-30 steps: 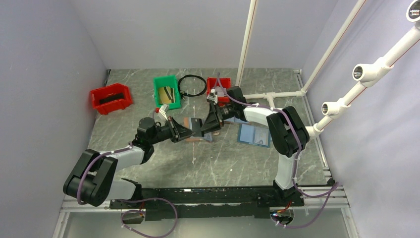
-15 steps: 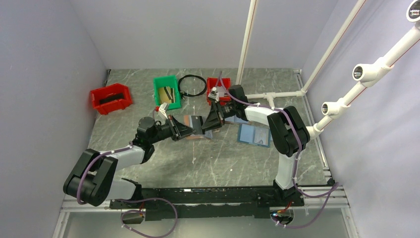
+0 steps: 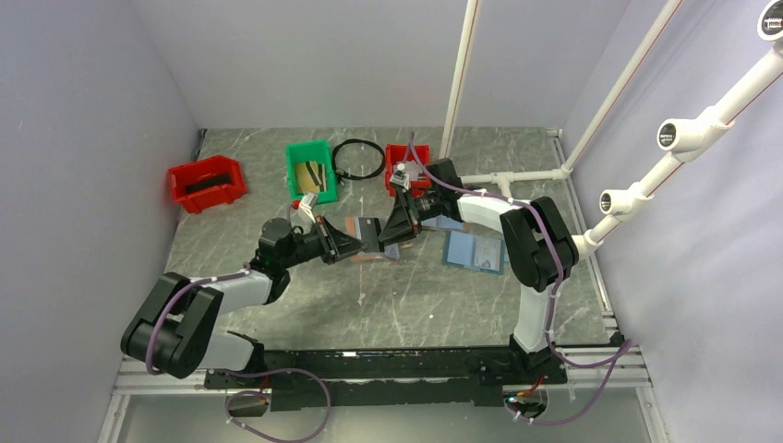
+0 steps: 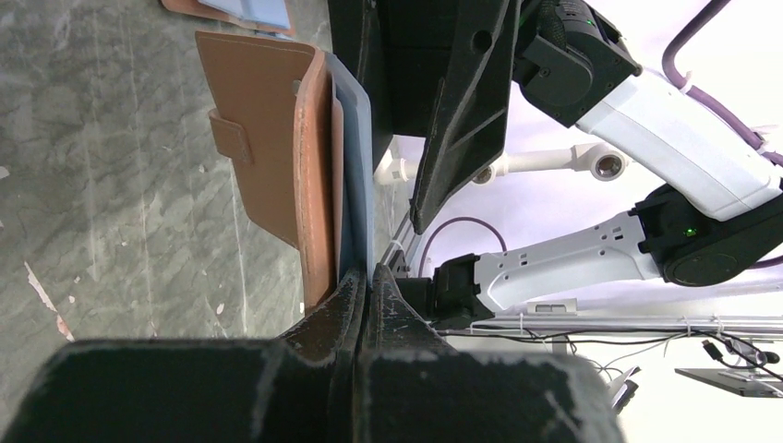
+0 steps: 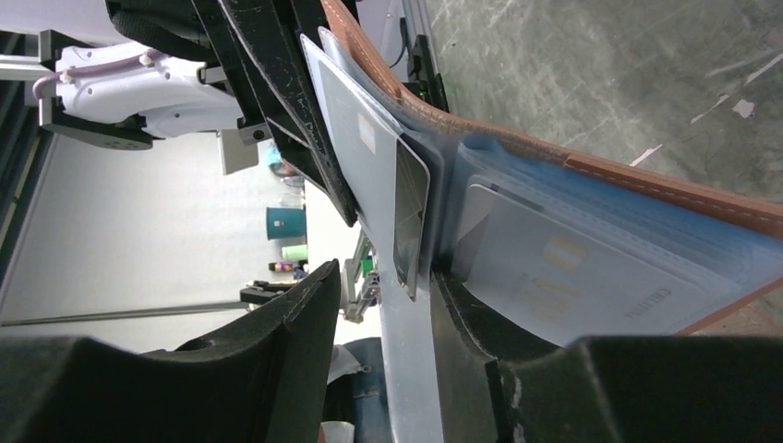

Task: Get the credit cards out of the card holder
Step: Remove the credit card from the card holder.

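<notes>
The card holder, reddish-brown outside with pale blue pages, is held upright above the table between both grippers. My left gripper is shut on a pale blue page; in the left wrist view the brown cover hangs to its left. My right gripper is open, and in its wrist view it straddles one pale page. A dark grey credit card sits in that page's pocket. A pale credit card lies in a further page.
A second holder with a blue cover lies open on the table to the right. Red bins, a green bin and a black cable ring stand at the back. White pipes rise at the right.
Both grippers and the holder have shifted very slightly to the right. The left grip on the page is unchanged.
</notes>
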### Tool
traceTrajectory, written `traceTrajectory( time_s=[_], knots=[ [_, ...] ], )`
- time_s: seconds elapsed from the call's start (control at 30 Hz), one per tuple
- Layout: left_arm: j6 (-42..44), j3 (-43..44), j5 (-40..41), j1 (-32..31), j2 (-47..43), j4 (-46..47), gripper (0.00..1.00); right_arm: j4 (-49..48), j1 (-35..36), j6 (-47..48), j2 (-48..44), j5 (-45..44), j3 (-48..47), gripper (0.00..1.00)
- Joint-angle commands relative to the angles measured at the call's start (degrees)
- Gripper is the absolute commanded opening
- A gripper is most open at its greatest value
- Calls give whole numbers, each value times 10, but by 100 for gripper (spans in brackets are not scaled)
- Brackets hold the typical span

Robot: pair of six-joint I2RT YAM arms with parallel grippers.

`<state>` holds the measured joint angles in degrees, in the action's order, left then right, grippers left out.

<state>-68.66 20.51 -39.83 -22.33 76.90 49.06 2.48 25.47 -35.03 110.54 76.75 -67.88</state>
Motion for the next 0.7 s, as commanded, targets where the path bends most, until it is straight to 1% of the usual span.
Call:
traceTrajectory(
  time_s=[0.0, 0.13, 0.23, 0.3, 0.37, 0.57, 0.67],
  knots=[
    [-13, 19, -28, -14, 7, 64, 0, 3, 2, 30, -26, -17, -24, 44],
    [-8, 24, -26, -15, 16, 49, 0, 3, 7, 38, -32, -13, -25, 42],
    [2, 24, -18, -16, 14, 23, 0, 27, 9, 60, -34, -28, -30, 30],
    [10, 23, -13, -16, 10, 4, 0, 57, 9, 90, -32, -51, -36, 27],
    [11, 17, -8, -16, 6, -1, 0, 90, 9, 111, -27, -69, -42, 26],
    [0, 13, -14, -16, 10, 28, 0, 41, 9, 65, -18, -51, -28, 30],
    [-9, 16, -20, -16, 18, 47, 0, 15, 9, 43, -18, -41, -21, 31]
  ],
)
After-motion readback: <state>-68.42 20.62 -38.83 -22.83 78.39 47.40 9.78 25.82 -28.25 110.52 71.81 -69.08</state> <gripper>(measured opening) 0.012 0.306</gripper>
